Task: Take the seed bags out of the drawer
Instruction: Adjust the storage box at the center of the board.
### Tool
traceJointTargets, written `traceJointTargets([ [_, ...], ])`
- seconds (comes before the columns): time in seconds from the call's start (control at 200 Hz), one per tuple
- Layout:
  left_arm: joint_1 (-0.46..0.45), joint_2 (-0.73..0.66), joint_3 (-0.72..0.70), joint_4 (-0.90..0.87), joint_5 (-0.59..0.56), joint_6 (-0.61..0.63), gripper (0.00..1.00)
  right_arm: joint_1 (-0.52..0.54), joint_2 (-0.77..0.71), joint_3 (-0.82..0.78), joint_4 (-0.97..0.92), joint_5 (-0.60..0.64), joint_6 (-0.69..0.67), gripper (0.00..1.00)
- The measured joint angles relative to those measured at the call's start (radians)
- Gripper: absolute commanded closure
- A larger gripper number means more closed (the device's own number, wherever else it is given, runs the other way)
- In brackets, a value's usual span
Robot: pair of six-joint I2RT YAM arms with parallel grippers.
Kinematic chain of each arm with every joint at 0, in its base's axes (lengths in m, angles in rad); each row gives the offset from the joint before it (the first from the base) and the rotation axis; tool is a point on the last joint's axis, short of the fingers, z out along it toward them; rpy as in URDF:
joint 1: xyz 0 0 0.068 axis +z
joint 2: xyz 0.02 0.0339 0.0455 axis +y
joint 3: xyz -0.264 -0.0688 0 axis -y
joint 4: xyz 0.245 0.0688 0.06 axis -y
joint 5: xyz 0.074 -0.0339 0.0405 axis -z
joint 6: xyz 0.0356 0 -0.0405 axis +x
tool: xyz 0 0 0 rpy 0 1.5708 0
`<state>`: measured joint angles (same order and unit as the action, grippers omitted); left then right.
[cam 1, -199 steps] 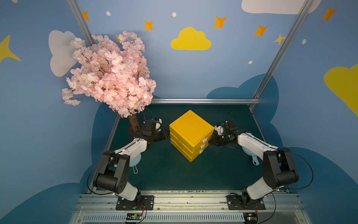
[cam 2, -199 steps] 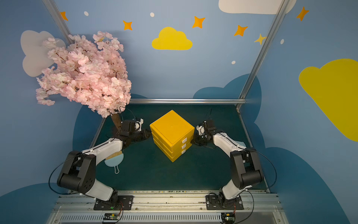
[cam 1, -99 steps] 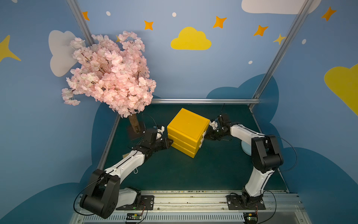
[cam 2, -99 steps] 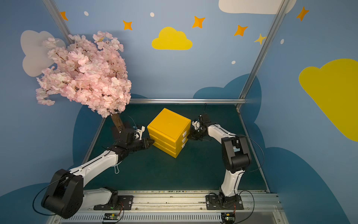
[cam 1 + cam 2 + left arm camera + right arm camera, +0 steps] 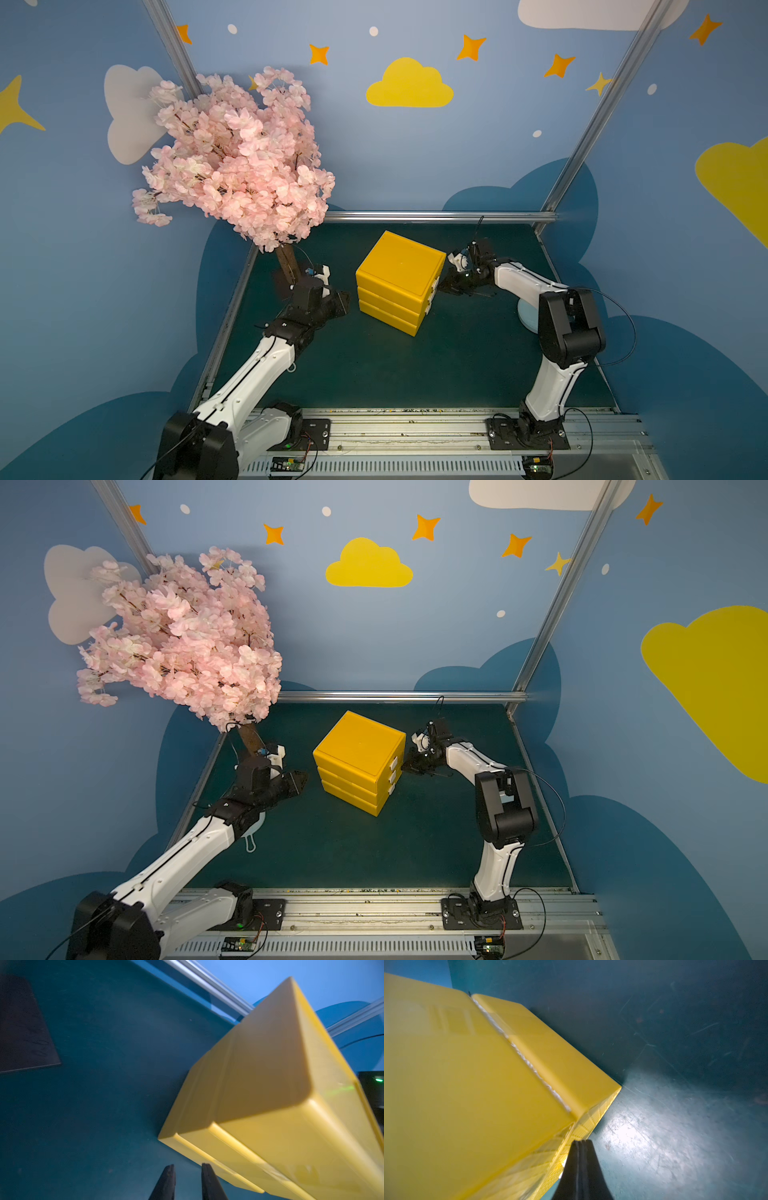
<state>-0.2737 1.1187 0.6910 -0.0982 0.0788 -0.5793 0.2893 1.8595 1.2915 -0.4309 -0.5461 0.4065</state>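
The yellow three-drawer cabinet (image 5: 399, 266) (image 5: 359, 746) stands mid-table with all drawers closed; its small white handles (image 5: 393, 764) face right. The seed bags are hidden. My left gripper (image 5: 343, 299) (image 5: 301, 779) hovers just off the cabinet's left side. In the left wrist view its jaws (image 5: 188, 1167) stand slightly open with only mat between them, next to the cabinet's lower edge (image 5: 207, 1153). My right gripper (image 5: 442, 286) (image 5: 405, 766) sits at the handle side, level with the top drawer. It is shut (image 5: 581, 1141) with nothing between its fingers, beside the cabinet's ribbed corner (image 5: 587, 1126).
A pink blossom tree (image 5: 237, 166) leans over the back left, and its trunk (image 5: 286, 262) rises just behind my left wrist. Its dark base plate (image 5: 20, 1022) lies on the mat. A pale blue dustpan (image 5: 525, 316) sits behind my right arm. The back rail (image 5: 436, 216) closes the table's far edge.
The cabinet has turned so its handle side faces more to the right and has shifted slightly left. My left arm has drawn back a little from its left side; the right gripper followed the handle side.
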Motion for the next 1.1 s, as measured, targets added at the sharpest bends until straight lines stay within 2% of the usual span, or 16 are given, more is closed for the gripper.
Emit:
traceJointTargets([
  [0.21,0.017,0.239,0.144,0.012,-0.008,-0.001,0.76,-0.019,-0.022,0.001,0.000,-0.001,0.005,1.00],
  [0.39,0.024,0.348,0.190,0.067,-0.010,-0.004,0.74,-0.024,-0.011,0.036,-0.004,-0.022,0.005,1.00],
  [0.546,0.026,0.418,0.192,0.154,0.053,0.003,0.73,-0.024,0.029,0.099,-0.015,-0.053,0.003,1.00],
  [0.836,0.025,0.433,0.109,0.320,0.213,0.015,0.72,-0.020,0.148,0.219,-0.058,-0.085,-0.024,1.00],
  [1.101,-0.004,0.274,-0.030,0.320,0.196,0.011,0.71,0.004,0.171,0.229,-0.060,-0.092,-0.025,1.00],
])
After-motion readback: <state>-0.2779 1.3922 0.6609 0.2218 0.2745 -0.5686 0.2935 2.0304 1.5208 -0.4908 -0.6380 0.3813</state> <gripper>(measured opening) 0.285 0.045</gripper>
